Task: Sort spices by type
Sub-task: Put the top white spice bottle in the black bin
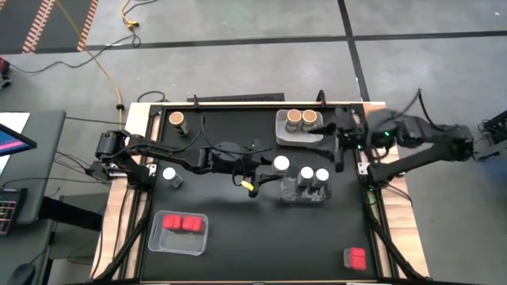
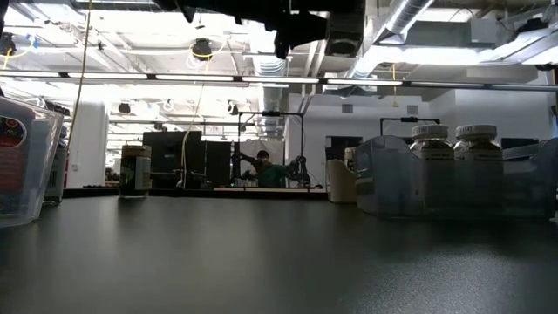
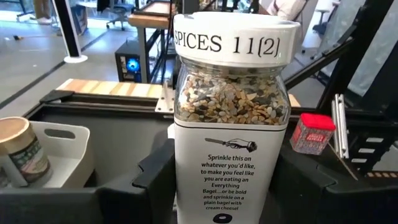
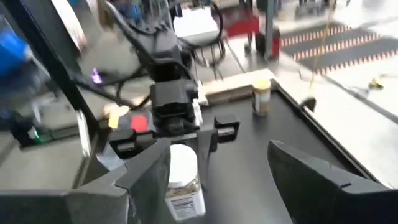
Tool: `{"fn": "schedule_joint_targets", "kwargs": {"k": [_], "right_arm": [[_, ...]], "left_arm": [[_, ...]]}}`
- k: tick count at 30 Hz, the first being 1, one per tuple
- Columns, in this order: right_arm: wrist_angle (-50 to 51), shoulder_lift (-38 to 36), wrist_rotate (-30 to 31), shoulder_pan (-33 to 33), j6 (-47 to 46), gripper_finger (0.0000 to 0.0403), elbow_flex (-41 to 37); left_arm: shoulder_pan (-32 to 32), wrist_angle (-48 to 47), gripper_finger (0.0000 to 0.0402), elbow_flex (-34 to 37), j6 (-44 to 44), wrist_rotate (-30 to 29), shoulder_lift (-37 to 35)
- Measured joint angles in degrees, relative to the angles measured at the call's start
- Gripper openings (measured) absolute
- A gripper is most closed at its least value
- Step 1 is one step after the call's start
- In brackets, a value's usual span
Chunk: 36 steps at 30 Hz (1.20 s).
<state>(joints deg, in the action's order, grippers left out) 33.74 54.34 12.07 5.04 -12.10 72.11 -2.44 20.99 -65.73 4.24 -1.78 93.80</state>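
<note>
My left gripper (image 1: 274,165) reaches over the table's middle and is shut on a white-lidded spice jar (image 3: 231,124) filled with seeds. Just right of it, a clear tray (image 1: 304,192) holds two more white-lidded jars (image 1: 314,173). Another white-lidded jar (image 1: 169,174) stands on the left of the table. Two cork-topped jars (image 1: 301,118) sit in a grey tray at the far edge, and one cork-topped jar (image 1: 177,120) stands far left. Two red boxes (image 1: 181,223) lie in a clear tray near left, and a single red box (image 1: 355,257) is near right. My right gripper (image 4: 217,155) is open, hovering at the far right (image 1: 341,146). My left gripper pinches the white-lidded jar between its two fingers (image 3: 155,174), one on each side of the labelled lower body (image 3: 186,162). The fingers come about level from the table's left. The jar stands upright in the hold, and no jar stands on the table below the arm in the low view.
The clear tray with two jars (image 2: 453,170) stands close to the right of the held jar. The grey tray (image 1: 299,133) sits behind it, by the right arm. The red-box tray (image 2: 22,161) is near left. Bare black tabletop lies in the near middle (image 1: 269,245).
</note>
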Motion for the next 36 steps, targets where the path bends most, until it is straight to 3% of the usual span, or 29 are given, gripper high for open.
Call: {"fn": "schedule_joint_targets", "kwargs": {"k": [9, 14, 22, 36], "right_arm": [[25.11, 22.79, -5.00, -2.64, 6.58, 0.0292, 28.85], [35.00, 32.60, -9.32, -2.87, 6.76, 0.0292, 39.19], [40.94, 39.81, -16.58, -1.97, 8.29, 0.0292, 42.70], [42.52, 41.82, -14.65, -2.24, 10.82, 0.0292, 42.72]], "left_arm": [[0.00, -1.01, 0.0204, 0.00, -0.29, -0.06, 0.00], [0.00, -1.15, 0.0204, 0.00, -0.29, -0.09, 0.00], [0.00, -1.11, 0.0204, 0.00, -1.52, -0.24, 0.00], [0.02, -3.74, 0.0204, 0.00, -1.51, -0.26, 0.00]]}}
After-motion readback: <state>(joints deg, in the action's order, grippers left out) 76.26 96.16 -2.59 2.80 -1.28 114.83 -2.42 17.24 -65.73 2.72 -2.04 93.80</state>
